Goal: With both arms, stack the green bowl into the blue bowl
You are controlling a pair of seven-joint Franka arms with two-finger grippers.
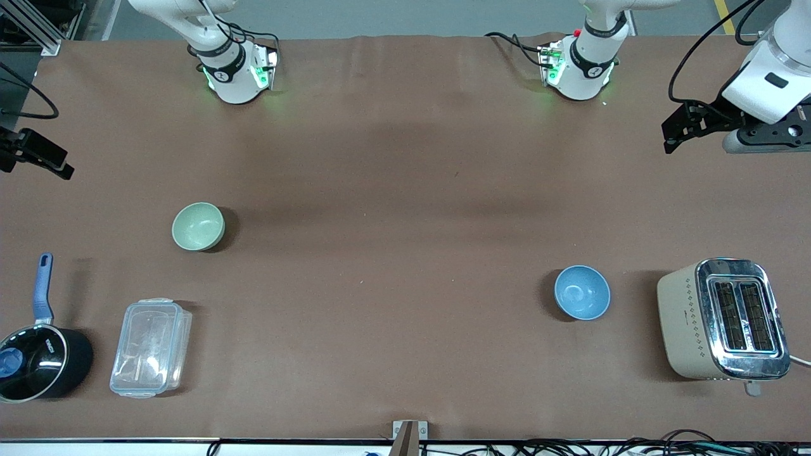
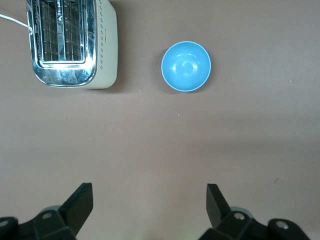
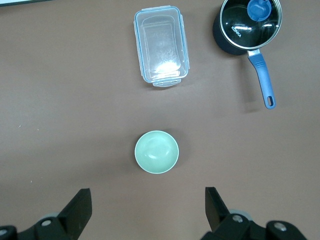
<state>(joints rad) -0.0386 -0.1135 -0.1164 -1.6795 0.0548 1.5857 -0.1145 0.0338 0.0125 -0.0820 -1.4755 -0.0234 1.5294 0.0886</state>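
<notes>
The pale green bowl sits upright on the brown table toward the right arm's end; it also shows in the right wrist view. The sky-blue bowl sits upright toward the left arm's end, beside the toaster; it also shows in the left wrist view. My left gripper hangs high over the table's left-arm end, open and empty. My right gripper hangs high over the right-arm end, open and empty. Neither touches a bowl.
A cream and chrome toaster stands beside the blue bowl at the left arm's end. A clear lidded container and a black pot with a blue handle lie nearer the front camera than the green bowl.
</notes>
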